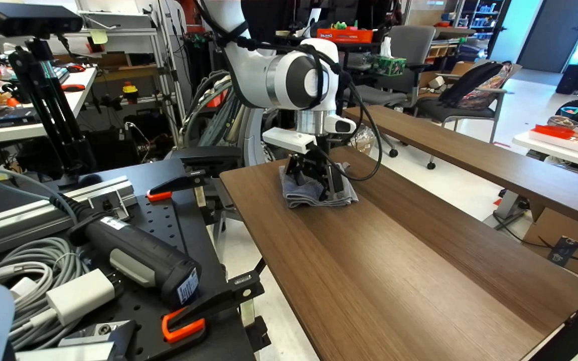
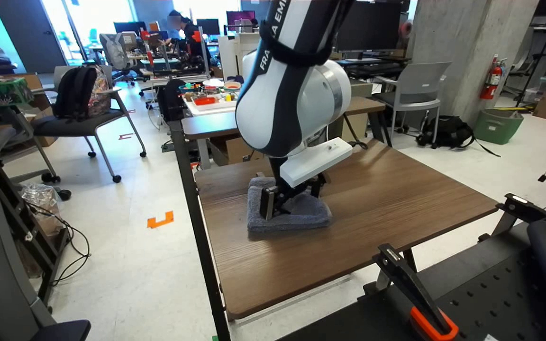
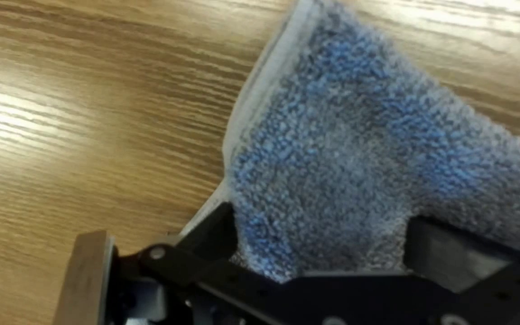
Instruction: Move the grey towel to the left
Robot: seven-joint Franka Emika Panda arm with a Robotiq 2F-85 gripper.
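The grey towel (image 1: 301, 197) lies folded on the brown wooden tabletop (image 1: 409, 271), near its far end in that exterior view. The towel also shows in an exterior view (image 2: 296, 221), with layered edges and a raised left side. My gripper (image 2: 293, 206) points down onto the towel, its fingertips touching or just above it; I cannot tell which. In the wrist view the towel (image 3: 355, 135) fills the middle and right. The fingers (image 3: 321, 239) stand wide apart, with cloth showing between them. The left finger is at the towel's edge, the right finger against its surface. Parts of the towel are hidden behind the gripper.
A black perforated bench (image 1: 153, 225) with clamps, cables and a dark handheld tool (image 1: 138, 255) stands beside the table. A black post (image 2: 197, 227) runs along the table's edge. A second brown table (image 1: 469, 150) stands behind. Chairs stand around.
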